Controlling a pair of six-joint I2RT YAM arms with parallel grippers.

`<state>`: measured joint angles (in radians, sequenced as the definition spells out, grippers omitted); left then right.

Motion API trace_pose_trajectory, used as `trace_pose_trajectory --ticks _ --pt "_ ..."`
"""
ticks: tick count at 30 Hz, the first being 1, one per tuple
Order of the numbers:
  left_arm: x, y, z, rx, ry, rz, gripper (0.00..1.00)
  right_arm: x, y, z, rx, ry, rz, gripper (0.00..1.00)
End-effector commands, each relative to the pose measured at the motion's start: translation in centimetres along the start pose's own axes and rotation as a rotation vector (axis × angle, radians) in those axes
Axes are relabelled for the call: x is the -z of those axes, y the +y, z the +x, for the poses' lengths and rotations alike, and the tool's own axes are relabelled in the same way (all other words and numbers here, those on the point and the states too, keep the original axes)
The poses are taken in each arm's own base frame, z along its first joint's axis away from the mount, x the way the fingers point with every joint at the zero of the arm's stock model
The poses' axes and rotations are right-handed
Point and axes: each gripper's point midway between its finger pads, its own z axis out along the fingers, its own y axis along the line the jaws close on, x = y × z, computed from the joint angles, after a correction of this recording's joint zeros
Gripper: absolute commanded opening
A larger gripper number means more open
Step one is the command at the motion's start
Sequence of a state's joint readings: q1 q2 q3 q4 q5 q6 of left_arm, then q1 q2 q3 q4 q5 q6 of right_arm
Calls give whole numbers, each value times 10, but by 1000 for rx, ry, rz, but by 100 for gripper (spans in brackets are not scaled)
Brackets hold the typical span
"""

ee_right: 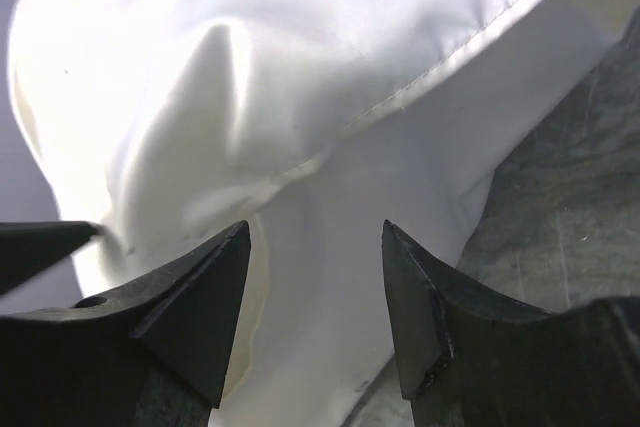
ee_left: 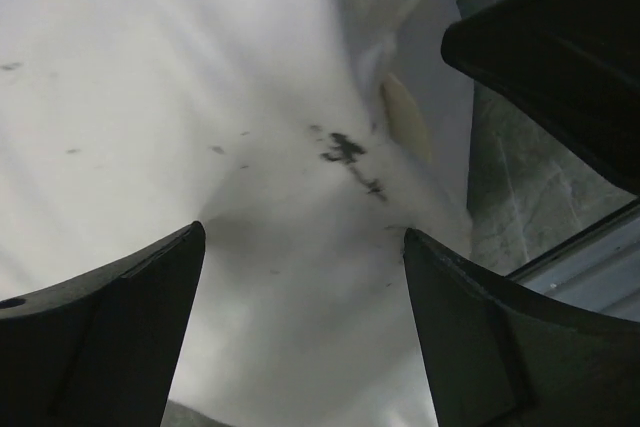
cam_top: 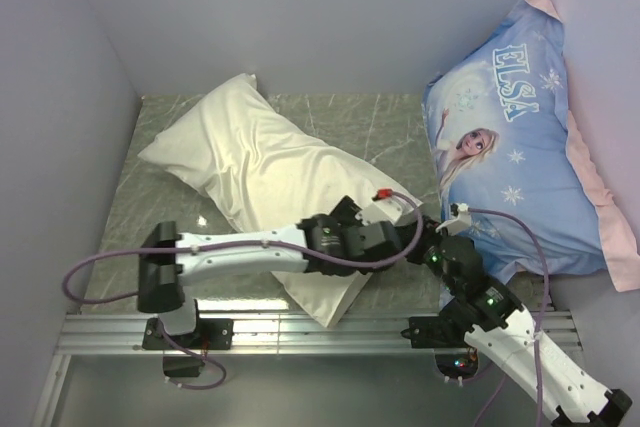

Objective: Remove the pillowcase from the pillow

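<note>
The cream pillowcase (cam_top: 250,157) covers the pillow and lies diagonally across the table, wrinkled. Its hemmed open edge (ee_right: 430,82) shows in the right wrist view, with the whiter pillow (ee_right: 340,277) coming out below it. My left gripper (cam_top: 392,229) reaches across the pillow's near end. In the left wrist view it (ee_left: 305,242) is open, jaws wide apart over white fabric (ee_left: 200,97) with dark smudges. My right gripper (cam_top: 437,239) sits just right of it. In its own view it (ee_right: 315,232) is open, jaws either side of the pillow's end.
A large blue "ELSA" printed pillow (cam_top: 520,147) with a pink edge leans at the back right. The grey marbled table (cam_top: 390,127) shows around the pillow. Grey walls close in the back and both sides. A metal rail (cam_top: 320,332) runs along the near edge.
</note>
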<state>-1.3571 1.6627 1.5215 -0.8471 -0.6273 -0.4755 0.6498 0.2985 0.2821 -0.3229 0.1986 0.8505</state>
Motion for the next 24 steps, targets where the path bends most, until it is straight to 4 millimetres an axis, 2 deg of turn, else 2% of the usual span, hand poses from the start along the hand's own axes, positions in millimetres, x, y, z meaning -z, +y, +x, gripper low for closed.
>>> trace_pose_trajectory --ticks 1,6,9,11,14,15,19,21,24 --pt "-4 -4 -14 -29 -57 -133 91 10 -4 -6 -79 -22 30 63" --pt "-12 -16 -33 -43 -118 -162 93 9 -15 3 -93 -4 62 62" --pt "-19 -13 -33 -67 -127 -217 93 10 -12 -1 -97 -19 49 62" --pt "-19 -2 -36 -68 -144 -297 90 11 -12 -2 -96 -23 52 62" --pt "-21 7 -30 -92 -124 -342 64 12 -11 -3 -92 -24 51 62" --pt "-20 8 -35 -66 -139 -327 47 11 -11 -3 -90 -24 48 62" --pt "-23 27 -35 -5 -136 -320 10 11 -8 -4 -87 -25 34 62" --pt "-18 38 -39 21 -145 -335 1 11 -6 -3 -70 -17 21 62" --pt "-9 52 -47 81 -167 -332 1 10 6 -1 -15 3 -37 62"
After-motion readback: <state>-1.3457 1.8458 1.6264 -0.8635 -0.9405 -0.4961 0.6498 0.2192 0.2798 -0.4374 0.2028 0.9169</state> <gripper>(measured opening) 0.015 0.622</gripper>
